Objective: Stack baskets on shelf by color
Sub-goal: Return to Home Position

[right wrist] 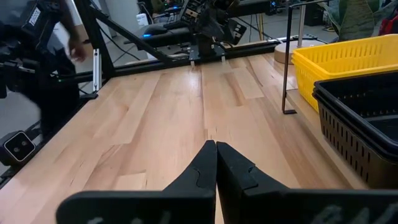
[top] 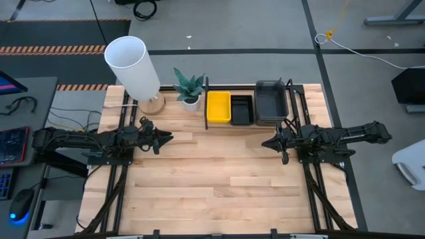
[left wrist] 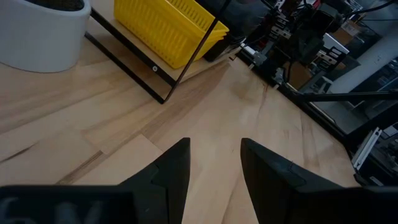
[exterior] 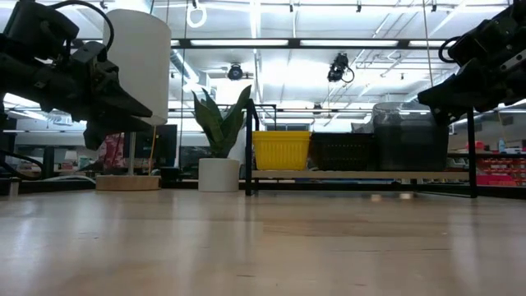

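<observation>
The shelf (top: 247,124) stands at the table's far edge and carries three stacks side by side: yellow baskets (top: 218,107) on the left, small black perforated baskets (top: 241,109) in the middle, dark grey baskets (top: 270,101) on the right. In the low view the yellow stack (exterior: 281,150), black stack (exterior: 341,151) and grey stack (exterior: 409,136) rest on the board. My left gripper (top: 169,137) hovers over the table's left part, open, holding nothing (left wrist: 214,155). My right gripper (top: 265,142) hovers at the table's right, shut and empty (right wrist: 216,147).
A white plant pot with a green plant (top: 189,88) stands left of the shelf, and a lamp with a white cylindrical shade (top: 133,66) and round wooden base stands at the far left corner. Bare wooden tabletop (top: 219,179) lies between the arms and toward the near edge.
</observation>
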